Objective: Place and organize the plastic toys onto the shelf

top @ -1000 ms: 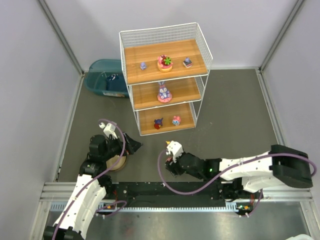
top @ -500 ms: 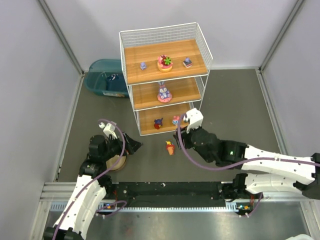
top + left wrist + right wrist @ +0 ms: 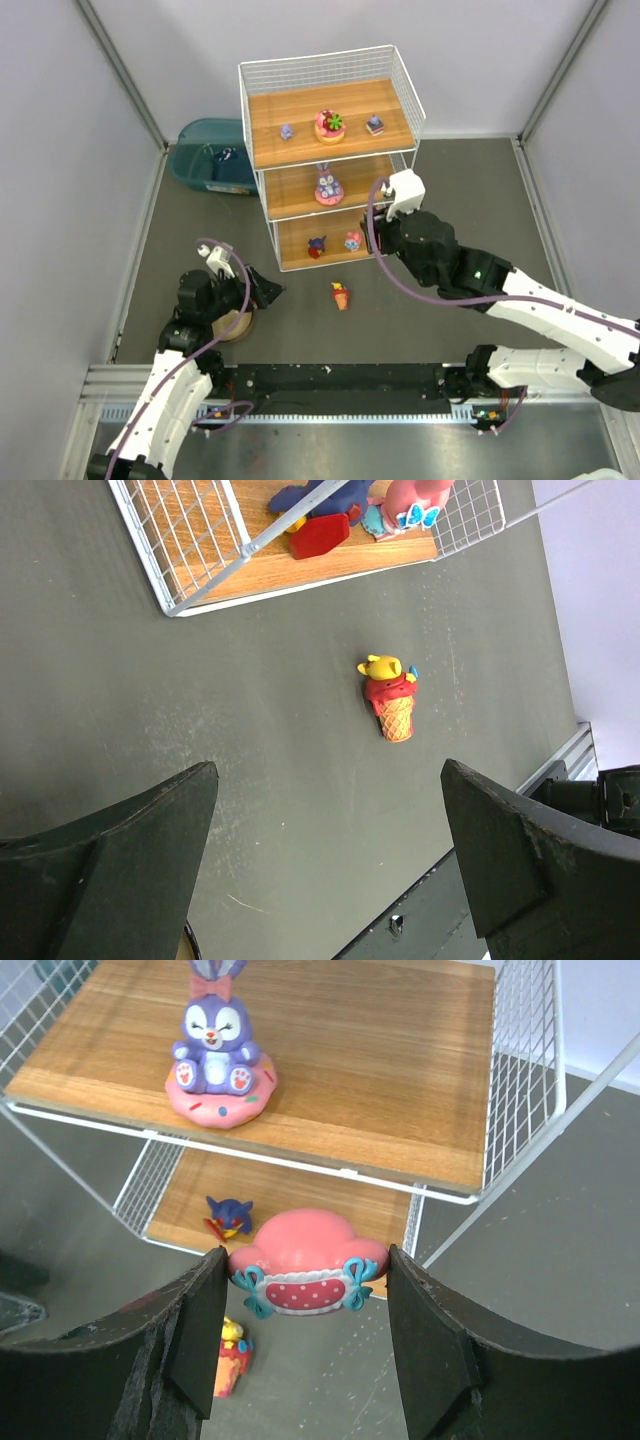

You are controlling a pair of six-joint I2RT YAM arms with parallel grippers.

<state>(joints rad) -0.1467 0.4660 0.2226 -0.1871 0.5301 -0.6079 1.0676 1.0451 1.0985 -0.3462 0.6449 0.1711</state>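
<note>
The shelf (image 3: 300, 105) stands at the back, with small plastic toys on all three tiers. The purple-eared bunny (image 3: 216, 1050) sits on the middle board and the pink flower disc (image 3: 329, 125) on the top one. My right gripper (image 3: 305, 1272) is shut on a pink cushion-shaped toy (image 3: 305, 1255) with teal bows. It hangs just in front of the shelf's right front corner, level with the middle board (image 3: 380, 1070). An ice-cream cone toy (image 3: 390, 702) lies on the floor before the shelf. My left gripper (image 3: 330, 820) is open and empty, low over the floor at the left.
A teal bin (image 3: 210, 155) stands left of the shelf. A tan bowl (image 3: 235, 325) sits under my left arm. On the bottom tier are a dark blue toy (image 3: 228, 1215) and a pink toy (image 3: 352, 240). Grey walls enclose the table.
My right gripper has risen from beside the shelf's bottom tier and moved up and right to the shelf's front right corner, carrying the pink toy. The left arm has not moved.
</note>
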